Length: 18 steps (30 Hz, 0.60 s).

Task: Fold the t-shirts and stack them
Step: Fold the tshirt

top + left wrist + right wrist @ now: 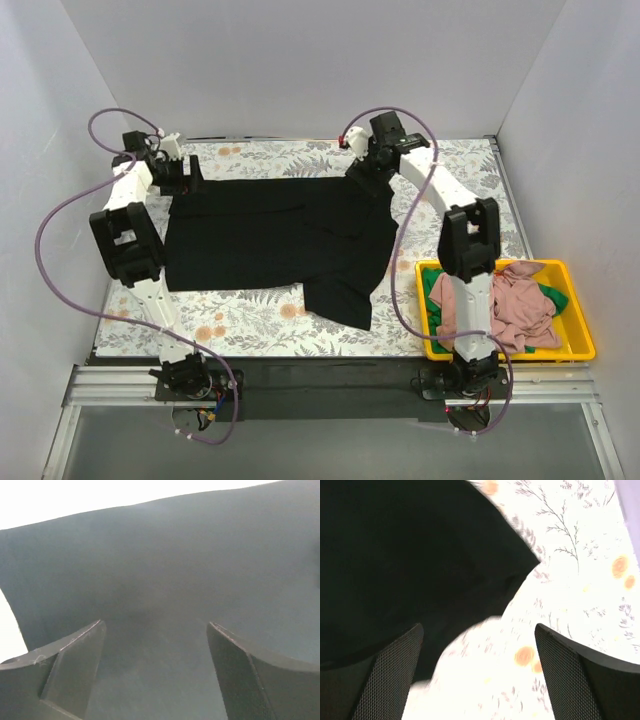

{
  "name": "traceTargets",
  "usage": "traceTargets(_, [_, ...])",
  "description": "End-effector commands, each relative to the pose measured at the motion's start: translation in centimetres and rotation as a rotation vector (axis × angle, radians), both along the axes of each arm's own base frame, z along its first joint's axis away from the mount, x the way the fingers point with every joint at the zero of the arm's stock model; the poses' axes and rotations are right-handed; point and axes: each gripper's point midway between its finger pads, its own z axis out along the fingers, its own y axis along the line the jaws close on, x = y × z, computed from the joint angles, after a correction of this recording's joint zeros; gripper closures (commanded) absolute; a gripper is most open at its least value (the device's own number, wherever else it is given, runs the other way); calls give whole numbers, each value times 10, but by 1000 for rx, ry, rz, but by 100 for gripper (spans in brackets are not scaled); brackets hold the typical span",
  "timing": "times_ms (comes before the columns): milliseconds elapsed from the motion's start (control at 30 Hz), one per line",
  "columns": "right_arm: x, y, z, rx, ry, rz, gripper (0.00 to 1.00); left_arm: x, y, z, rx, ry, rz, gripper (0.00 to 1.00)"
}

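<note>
Seen from above, the large black cloth t-shirt (270, 235) lies spread flat on the floral-patterned tablecloth (250, 315), and both arms reach to its far edge. The left gripper (185, 175) hangs over the far left corner of the shirt, and the right gripper (362, 172) over the far right part, near a sleeve. I judge they are moving quickly from these two ends towards the shirt's near side so that they can take an edge there and bring it over in a fold. Well apart from both grippers, beside the base of the right arm, the yellow plastic bin (580, 320) holds the dusty pink t-shirt (510, 300) and the bright green t-shirt (430, 280), crumpled together; they seem to wait for their turn.

From the left wrist, the left gripper (155, 625) has its two fingers spread wide. The black cloth (165, 555) fills nearly everything under and ahead of them, and nothing is pinched between them. The hem line is beyond the fingertips, so the tool is over the cloth, not over its border.

From the right wrist, the right gripper (479, 627) is also spread wide and holds nothing. The black cloth (395, 555) lies under and ahead of the left finger, with a pointed corner ahead of the gap, while the tablecloth (580, 580) shows under the right finger. This gripper therefore straddles the shirt's edge.
</note>
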Motion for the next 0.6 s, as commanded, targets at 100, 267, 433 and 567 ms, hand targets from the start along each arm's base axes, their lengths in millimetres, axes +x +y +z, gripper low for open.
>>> traceTargets(100, [-141, 26, 70, 97, 124, 307, 6, -87, -15, 120, -62, -166, -215, 16])
traceTargets(267, [-245, 4, 26, 63, 386, 379, 26, -160, 0, 105, -102, -95, -308, 21])
traceTargets(433, [-293, -10, 7, 71, 490, 346, 38, -207, 1, 96, -93, -52, -291, 28])
traceTargets(567, [-313, -5, -7, 77, 518, 342, 40, -235, -5, 70, -31, -21, -273, 28])
